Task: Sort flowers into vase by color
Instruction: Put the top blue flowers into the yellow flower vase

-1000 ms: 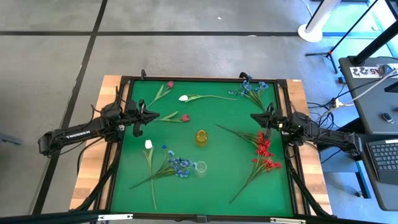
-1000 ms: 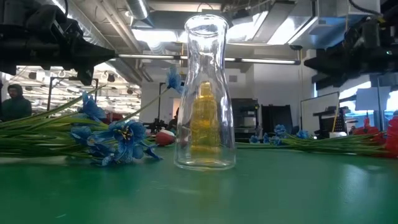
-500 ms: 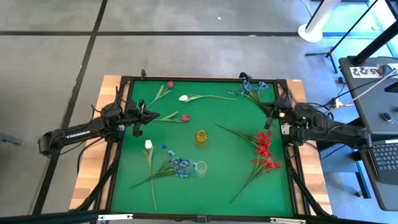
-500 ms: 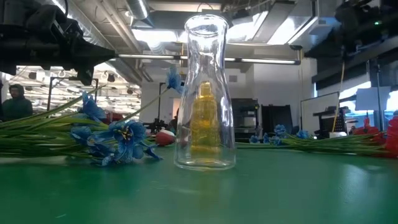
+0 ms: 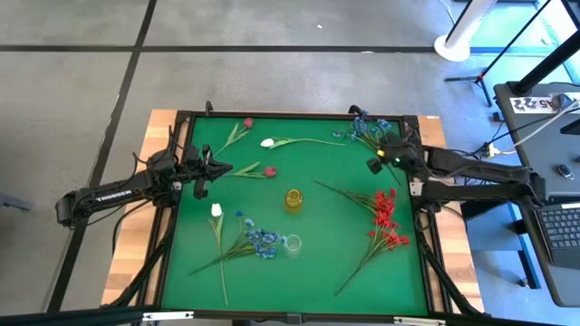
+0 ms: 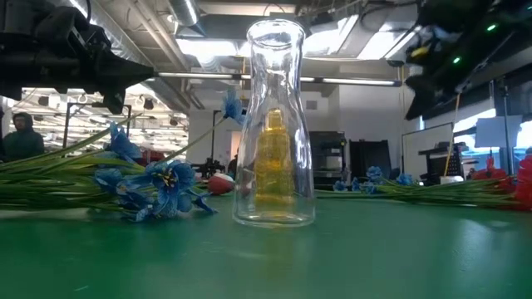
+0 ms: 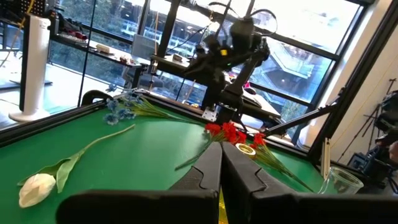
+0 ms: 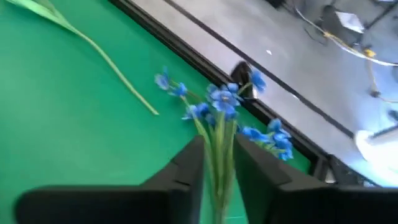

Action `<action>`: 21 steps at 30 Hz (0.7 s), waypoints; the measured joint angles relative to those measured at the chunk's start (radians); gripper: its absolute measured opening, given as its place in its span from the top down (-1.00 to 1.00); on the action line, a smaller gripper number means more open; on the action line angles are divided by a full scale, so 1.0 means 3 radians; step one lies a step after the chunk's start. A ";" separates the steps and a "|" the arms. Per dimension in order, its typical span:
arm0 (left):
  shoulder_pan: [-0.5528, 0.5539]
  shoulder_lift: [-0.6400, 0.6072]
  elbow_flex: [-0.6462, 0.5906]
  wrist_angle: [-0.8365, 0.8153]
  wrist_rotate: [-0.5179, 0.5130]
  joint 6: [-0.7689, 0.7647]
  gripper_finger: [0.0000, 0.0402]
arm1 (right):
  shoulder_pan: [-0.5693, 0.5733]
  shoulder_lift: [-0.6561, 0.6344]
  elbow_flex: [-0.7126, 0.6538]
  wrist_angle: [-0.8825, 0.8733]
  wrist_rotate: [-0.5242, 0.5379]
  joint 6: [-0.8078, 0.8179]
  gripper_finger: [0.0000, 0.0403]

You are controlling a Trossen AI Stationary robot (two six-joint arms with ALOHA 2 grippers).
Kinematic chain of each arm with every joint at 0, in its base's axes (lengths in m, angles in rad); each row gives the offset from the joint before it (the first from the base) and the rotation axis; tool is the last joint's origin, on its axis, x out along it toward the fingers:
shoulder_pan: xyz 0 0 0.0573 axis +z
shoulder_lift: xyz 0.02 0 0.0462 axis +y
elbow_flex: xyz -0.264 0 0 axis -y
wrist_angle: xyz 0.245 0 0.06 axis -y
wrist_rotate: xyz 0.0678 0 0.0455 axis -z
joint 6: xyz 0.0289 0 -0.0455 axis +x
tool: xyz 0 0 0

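Flowers lie scattered on the green table around the amber vase, none yet in it.

Right gripper reaches toward the far right corner, its arm stretched well above the mat from the right edge; its fingers stand slightly parted well above the stems of the blue spray, not visibly clamped. A second ago this gripper hung farther to the near side, nearer the red sprays; it has since swung away from the amber vase toward the blue spray. Left gripper stays pinched shut, empty, left of the amber vase near a red bud. White lettering on the left arm reads "TROSSEN". A clear vase stands nearer than the amber one.
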 joint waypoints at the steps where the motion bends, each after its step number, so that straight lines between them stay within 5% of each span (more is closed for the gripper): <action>1: 0.0000 0.0000 0.0000 0.0001 0.0000 0.0000 1.00 | -0.0071 0.0086 0.0000 0.0050 -0.0036 -0.0033 0.44; 10: -0.0001 0.0000 0.0001 0.0000 0.0000 0.0001 1.00 | -0.0903 0.0498 0.0000 0.0108 -0.1354 0.0079 0.11; 21: -0.0001 0.0000 0.0000 0.0000 0.0000 0.0001 1.00 | -0.1528 0.1024 0.0000 -0.0023 -0.1202 0.0111 0.09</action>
